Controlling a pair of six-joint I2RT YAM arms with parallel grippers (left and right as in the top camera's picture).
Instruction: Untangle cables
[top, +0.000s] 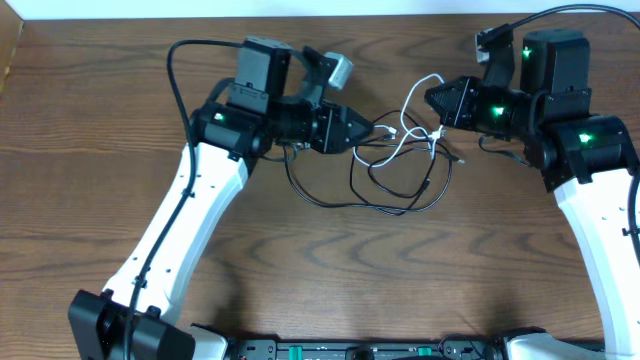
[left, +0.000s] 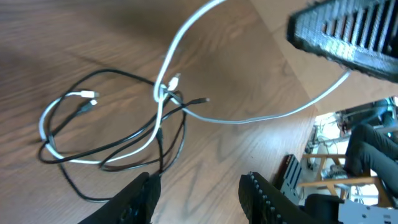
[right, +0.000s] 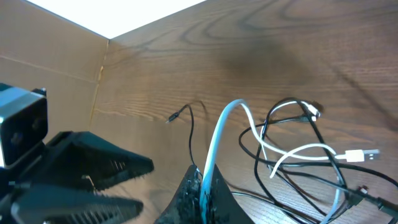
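The thin white cord (right: 215, 142) was pinched in the closed right pincer (right: 204, 190), tangled with the thin black cord (right: 191, 143) on the brown wooden desk (top: 300, 270), left pincer (left: 198, 196) spread empty; a pull was judged likely to tighten the crossing (left: 163, 94).

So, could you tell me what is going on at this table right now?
A black cable and a white cable lie tangled together on the wooden table. The right gripper is shut on the white cable, which arches up from the pile. The left gripper is open beside the tangle, holding nothing.
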